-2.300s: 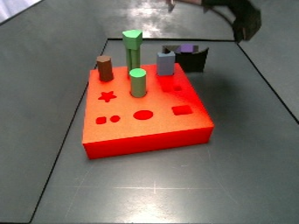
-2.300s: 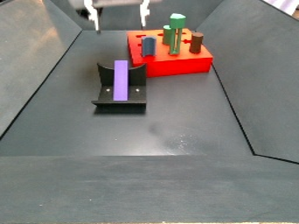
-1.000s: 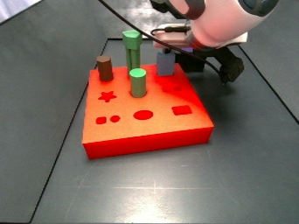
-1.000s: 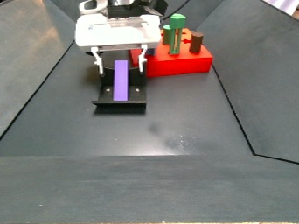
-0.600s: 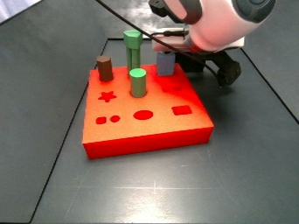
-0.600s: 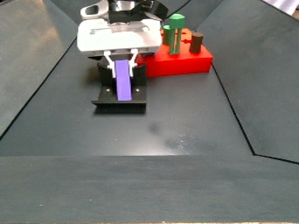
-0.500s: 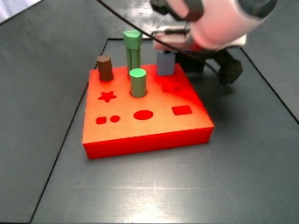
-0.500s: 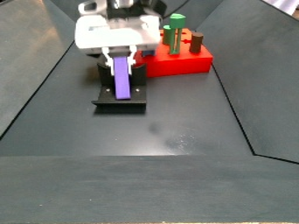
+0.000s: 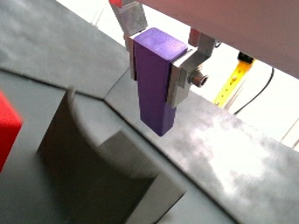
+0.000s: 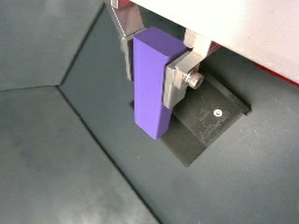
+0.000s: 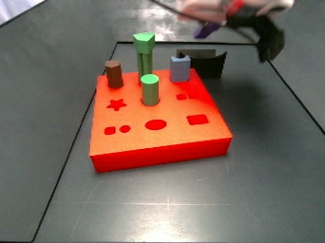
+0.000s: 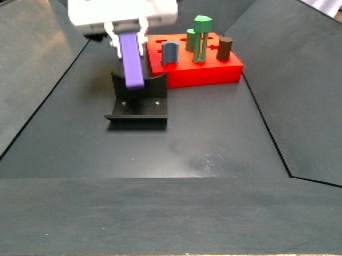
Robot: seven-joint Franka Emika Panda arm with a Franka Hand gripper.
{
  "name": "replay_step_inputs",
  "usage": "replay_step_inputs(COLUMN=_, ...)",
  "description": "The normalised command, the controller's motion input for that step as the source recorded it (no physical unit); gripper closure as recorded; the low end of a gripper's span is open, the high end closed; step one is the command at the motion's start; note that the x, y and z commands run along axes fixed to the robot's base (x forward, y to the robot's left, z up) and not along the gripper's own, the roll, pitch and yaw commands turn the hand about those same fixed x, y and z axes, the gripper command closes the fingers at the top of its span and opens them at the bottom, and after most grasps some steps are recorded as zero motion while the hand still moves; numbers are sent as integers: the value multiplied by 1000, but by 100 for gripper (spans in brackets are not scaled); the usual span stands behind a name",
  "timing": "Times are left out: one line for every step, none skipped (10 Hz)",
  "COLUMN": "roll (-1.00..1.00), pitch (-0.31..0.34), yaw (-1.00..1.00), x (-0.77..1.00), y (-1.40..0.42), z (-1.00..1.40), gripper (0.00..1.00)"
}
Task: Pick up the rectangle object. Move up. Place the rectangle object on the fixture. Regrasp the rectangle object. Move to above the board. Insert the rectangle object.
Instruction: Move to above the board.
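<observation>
Gripper (image 10: 158, 54) up above the fixture (image 12: 139, 107), jaws pinching the rectangle object (image 10: 153, 83) near its upper end. In both wrist views the silver fingers (image 9: 187, 70) press flat against opposite sides of the purple block, which hangs down past the fingertips. Side view shows the rectangle object (image 12: 131, 59) lifted clear of the fixture, slightly tilted, its lower end apart from the bracket's top.

Fixture sits on the dark floor, just left of the board (image 12: 214, 70) in that side view. In a wrist view the fixture (image 10: 211, 122) lies directly beneath the block's free end, not touching it.

Board (image 11: 159, 125) in a side view: red slab with star, circle, rectangle and small square holes on its near part. Standing in it: two green pegs (image 11: 148, 90), a brown peg (image 11: 113, 73) at the far left, a light-blue peg (image 11: 181, 67) at the far right. Fixture (image 11: 207, 63) just beyond the board's far right corner. Gripper (image 11: 248, 19) itself blurred in this view at the far right, above the fixture; block not clear here.
</observation>
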Motion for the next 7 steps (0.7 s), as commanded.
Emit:
replay_step_inputs(roll=-6, pitch=18, yaw=171, x=151, y=-35, z=1000, gripper=100)
replay_step_inputs(roll=-7, pitch=10, yaw=151, x=150, y=-36, z=1000, gripper=100)
replay_step_inputs(roll=-14, pitch=12, yaw=98, x=145, y=-35, z=1000, gripper=100)
replay_step_inputs(roll=-19, pitch=15, yaw=78, x=142, y=-36, z=1000, gripper=100)
replay_step_inputs(roll=-25, pitch=34, yaw=54, x=138, y=-37, z=1000, gripper=100)
replay_step_inputs(roll=-27, pitch=53, yaw=40, x=133, y=-38, z=1000, gripper=100)
replay_step_inputs(roll=-28, pitch=79, yaw=33, x=128, y=-40, z=1000, gripper=100)
